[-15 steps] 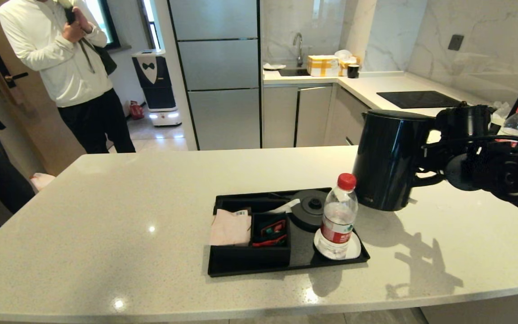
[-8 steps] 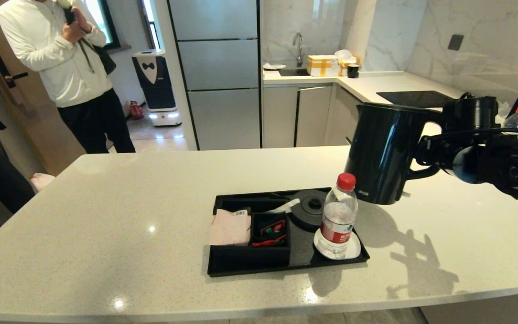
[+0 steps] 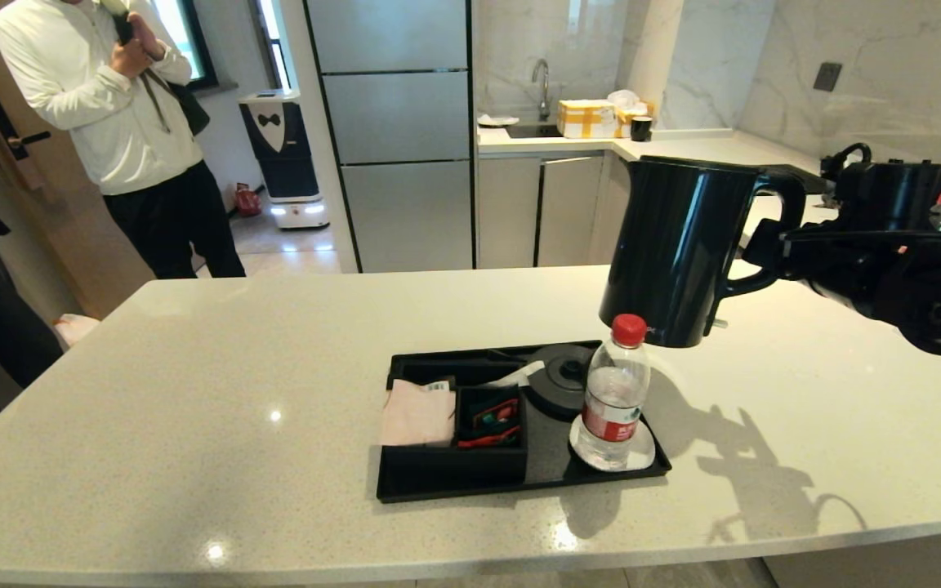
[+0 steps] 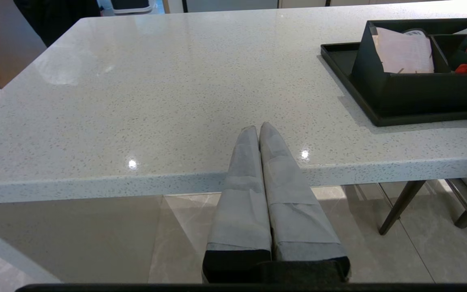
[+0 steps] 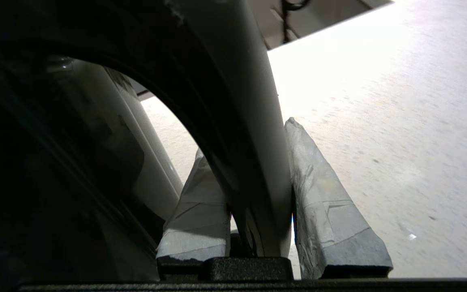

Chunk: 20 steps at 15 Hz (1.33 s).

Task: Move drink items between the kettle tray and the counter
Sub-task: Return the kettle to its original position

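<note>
Head view: the right gripper (image 3: 764, 245) comes in from three o'clock, clamped on the loop handle of the black kettle (image 3: 675, 249), which hangs tilted in the air at about one o'clock from the kettle tray (image 3: 519, 486), clear of the counter (image 3: 193, 425). On the tray, the round kettle base (image 3: 560, 380) sits bare, a water bottle (image 3: 616, 392) stands on the white coaster (image 3: 642, 453), and the pink sachet (image 3: 417, 412) lies in a compartment. Left wrist view: the left gripper (image 4: 259, 129) hovers at the counter's near edge, fingers pressed together, tray at two o'clock. Right wrist view: both taped fingers (image 5: 322, 194) pinch the handle (image 5: 253, 162).
</note>
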Motion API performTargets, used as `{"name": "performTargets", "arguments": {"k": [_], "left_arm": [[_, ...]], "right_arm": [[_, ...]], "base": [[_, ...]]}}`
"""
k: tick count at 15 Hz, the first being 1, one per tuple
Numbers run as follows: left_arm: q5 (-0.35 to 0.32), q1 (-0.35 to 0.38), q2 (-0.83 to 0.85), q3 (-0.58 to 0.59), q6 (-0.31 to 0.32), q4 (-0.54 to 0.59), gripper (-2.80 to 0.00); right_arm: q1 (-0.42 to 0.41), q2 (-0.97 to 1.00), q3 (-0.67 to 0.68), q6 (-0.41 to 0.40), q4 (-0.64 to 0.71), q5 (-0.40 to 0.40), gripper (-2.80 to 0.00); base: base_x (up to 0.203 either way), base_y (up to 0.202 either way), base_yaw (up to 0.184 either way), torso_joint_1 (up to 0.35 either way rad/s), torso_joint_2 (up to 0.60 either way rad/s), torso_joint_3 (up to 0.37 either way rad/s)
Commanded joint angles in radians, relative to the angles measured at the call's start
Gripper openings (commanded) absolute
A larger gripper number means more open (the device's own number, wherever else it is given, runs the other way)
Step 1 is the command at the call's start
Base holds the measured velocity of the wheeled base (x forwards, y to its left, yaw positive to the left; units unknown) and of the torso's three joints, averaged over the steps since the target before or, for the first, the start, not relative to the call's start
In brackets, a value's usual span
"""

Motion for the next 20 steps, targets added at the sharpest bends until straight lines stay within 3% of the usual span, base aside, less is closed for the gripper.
{"name": "performTargets", "arguments": {"k": [1,2,5,6,9,11,20], "left_arm": [[0.000,0.000,0.001,0.000,0.000,0.000,-2.80],[0.000,0.000,0.001,0.000,0.000,0.000,-2.80],[0.000,0.000,0.001,0.000,0.000,0.000,-2.80],[0.000,0.000,0.001,0.000,0.000,0.000,-2.80],[0.000,0.000,0.001,0.000,0.000,0.000,-2.80],[0.000,0.000,0.001,0.000,0.000,0.000,-2.80],[0.000,0.000,0.001,0.000,0.000,0.000,-2.80]], "right_arm": [[-0.012,0.014,0.013,-0.016,-0.024,0.031,-2.80],[-0.016,0.039,0.017,-0.041,-0.091,0.083,-2.80],[-0.011,0.103,0.026,-0.093,-0.217,0.122,-2.80],[-0.011,0.103,0.026,-0.094,-0.217,0.122,-2.80],[-0.007,0.176,0.038,-0.114,-0.319,0.221,-2.80],[-0.003,0.178,0.032,-0.114,-0.316,0.274,-2.80],[0.071,0.206,0.001,-0.117,-0.320,0.293,-2.80]], "base": [[0.000,0.000,0.000,0.000,0.00,0.000],[0.000,0.000,0.000,0.000,0.00,0.000],[0.000,0.000,0.000,0.000,0.00,0.000],[0.000,0.000,0.000,0.000,0.00,0.000],[0.000,0.000,0.000,0.000,0.00,0.000],[0.000,0.000,0.000,0.000,0.00,0.000],[0.000,0.000,0.000,0.000,0.00,0.000]]}}
